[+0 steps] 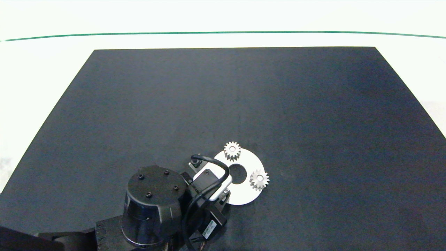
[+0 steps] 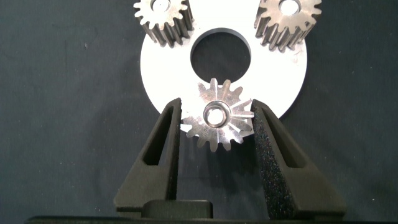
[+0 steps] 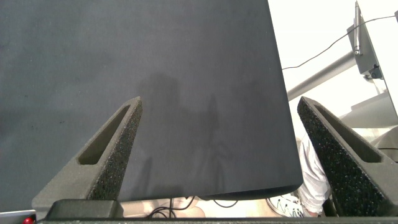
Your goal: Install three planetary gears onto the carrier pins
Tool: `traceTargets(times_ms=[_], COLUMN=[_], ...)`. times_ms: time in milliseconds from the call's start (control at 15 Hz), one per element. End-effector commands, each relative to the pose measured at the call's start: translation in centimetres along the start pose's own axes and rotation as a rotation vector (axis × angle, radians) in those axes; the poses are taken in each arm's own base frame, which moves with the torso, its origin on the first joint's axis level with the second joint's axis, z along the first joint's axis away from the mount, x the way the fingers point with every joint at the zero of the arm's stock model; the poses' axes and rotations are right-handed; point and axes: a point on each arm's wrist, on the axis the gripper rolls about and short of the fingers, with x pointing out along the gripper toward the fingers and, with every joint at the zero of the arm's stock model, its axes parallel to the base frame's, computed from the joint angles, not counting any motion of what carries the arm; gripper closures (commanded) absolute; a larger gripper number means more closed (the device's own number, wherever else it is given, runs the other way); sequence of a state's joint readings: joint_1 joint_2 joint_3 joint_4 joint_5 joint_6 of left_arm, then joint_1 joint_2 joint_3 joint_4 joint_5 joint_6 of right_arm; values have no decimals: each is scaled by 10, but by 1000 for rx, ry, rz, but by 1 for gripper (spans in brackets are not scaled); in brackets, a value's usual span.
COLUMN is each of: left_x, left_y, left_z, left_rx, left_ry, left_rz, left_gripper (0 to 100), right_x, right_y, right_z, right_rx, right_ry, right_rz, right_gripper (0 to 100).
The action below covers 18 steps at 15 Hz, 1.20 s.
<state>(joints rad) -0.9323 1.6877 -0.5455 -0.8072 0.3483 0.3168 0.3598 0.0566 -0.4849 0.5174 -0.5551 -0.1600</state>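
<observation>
A flat white ring disc [image 1: 245, 194] lies on the dark mat. Two silver gears sit on it, each on a pin whose pale top shows in the bore: one at the far edge [image 1: 232, 150] [image 2: 163, 18], one at the right edge [image 1: 259, 179] [image 2: 287, 18]. A third gear [image 2: 217, 115] is over the disc's [image 2: 174, 68] near-left rim, with my left gripper [image 2: 217, 107] shut on its teeth. The left arm [image 1: 209, 181] hides that gear from above. I cannot tell whether it is seated on the third pin. My right gripper [image 3: 217, 109] is open and holds nothing.
The black mat [image 1: 244, 104] covers most of the white table [image 1: 41, 69]. The right wrist view shows the mat's edge [image 3: 249, 190], with cables and a metal stand [image 3: 367, 37] beyond it.
</observation>
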Motion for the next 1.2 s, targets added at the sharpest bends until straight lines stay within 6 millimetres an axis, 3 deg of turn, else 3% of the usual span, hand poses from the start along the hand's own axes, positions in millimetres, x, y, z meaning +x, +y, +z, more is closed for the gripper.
traceTargets(times_ms=[67, 533, 733, 867, 1200], left_x=[0, -6, -24, -38, -87], left_y=[0, 6, 59, 81, 106], left_z=[2, 1, -1, -9, -34], left_rx=[-1, -25, -105, -135, -186], left_ry=[-8, -12, -27, -15, 11], left_rz=[4, 21, 202, 294, 500], left_gripper=[0, 0, 0, 0, 0], right_x=[0, -1, -3, -4, -12], right_y=[0, -1, 1, 2, 3], right_z=[0, 3, 6, 8, 19], right_rx=[-3, 4, 7, 8, 21], right_ry=[3, -1, 6, 7, 1], right_rz=[-2, -7, -40, -68, -154], right_gripper=[0, 0, 0, 0, 0])
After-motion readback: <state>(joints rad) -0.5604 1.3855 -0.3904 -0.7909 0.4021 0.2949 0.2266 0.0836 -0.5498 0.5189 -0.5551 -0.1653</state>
